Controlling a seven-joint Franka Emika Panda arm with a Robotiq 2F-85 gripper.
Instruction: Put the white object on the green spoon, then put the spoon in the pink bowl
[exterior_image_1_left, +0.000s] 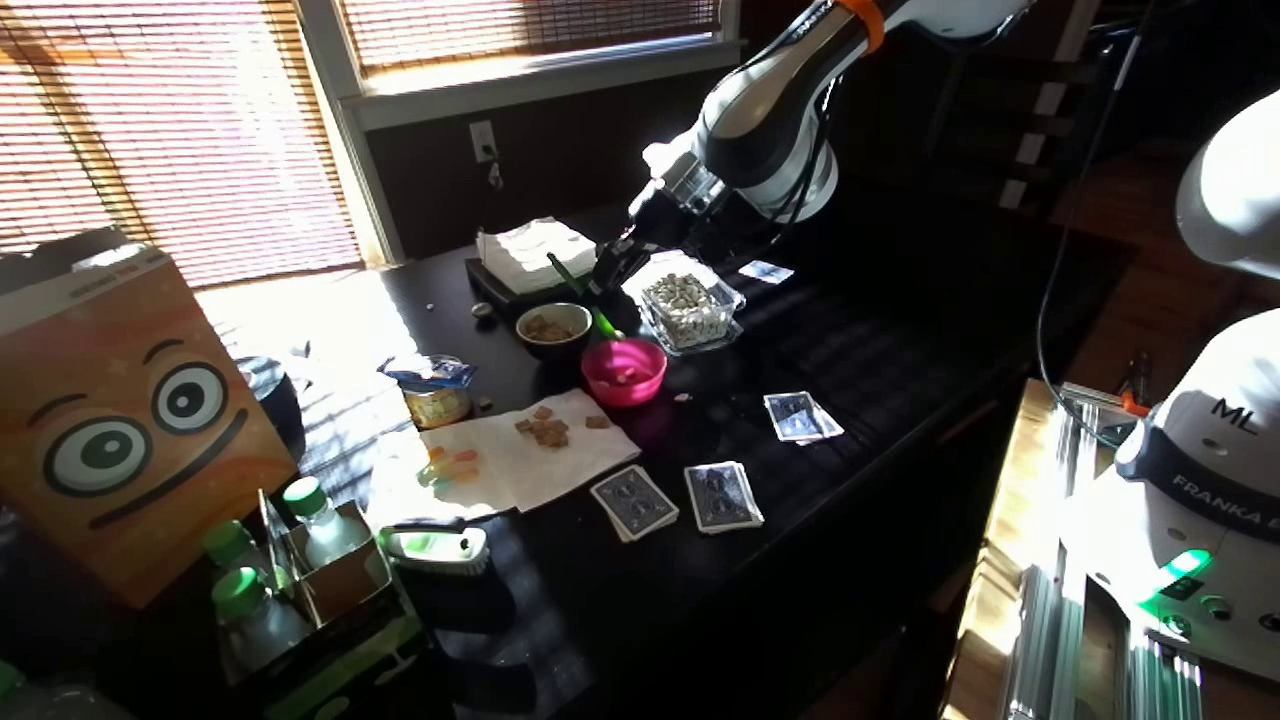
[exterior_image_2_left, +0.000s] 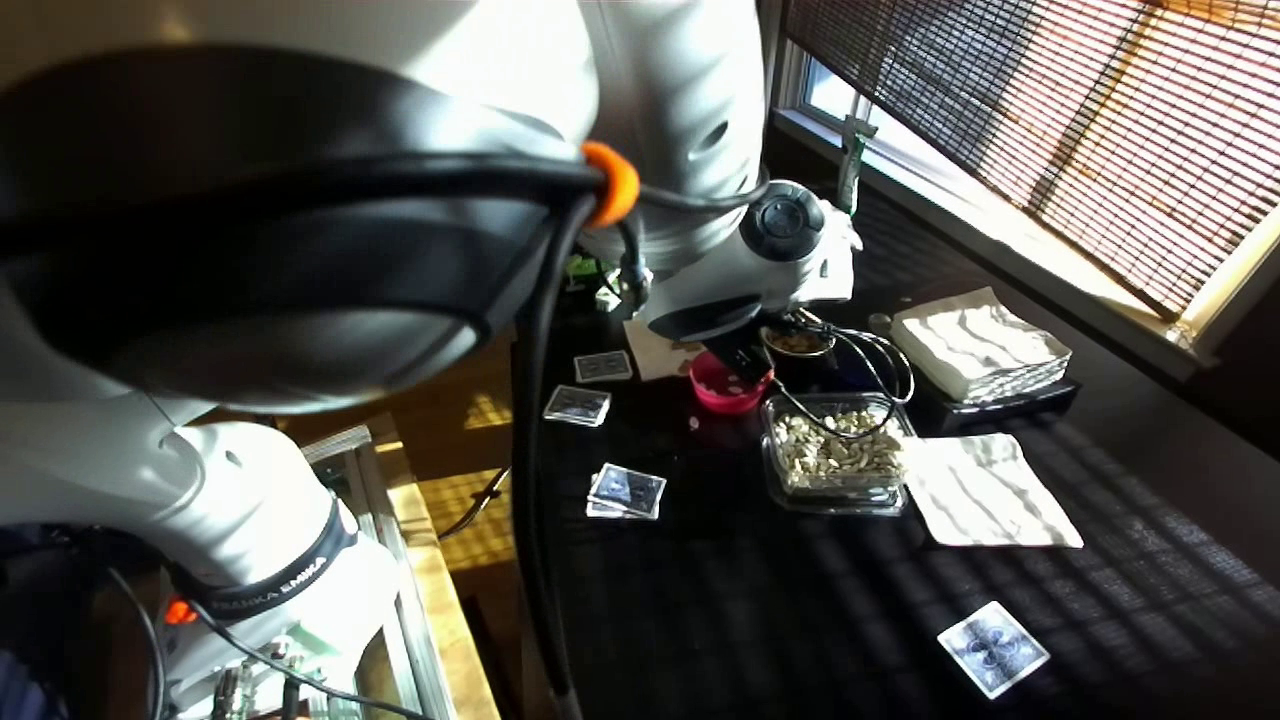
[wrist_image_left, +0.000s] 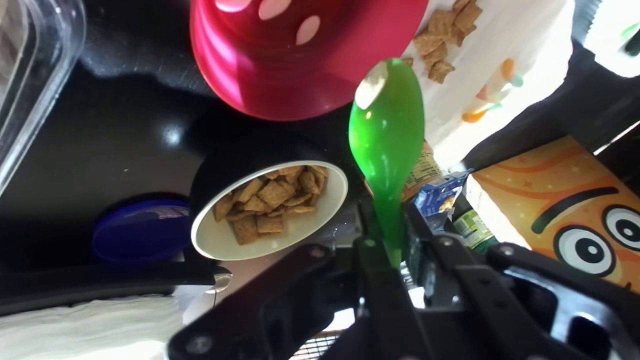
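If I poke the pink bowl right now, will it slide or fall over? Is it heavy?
The pink bowl would probably slide before tipping, since it stands upright on a shiny, smooth-looking table. It's likely light: it looks plastic, with only a few pale bits showing inside. Those might shift, as they seem to lie loose.
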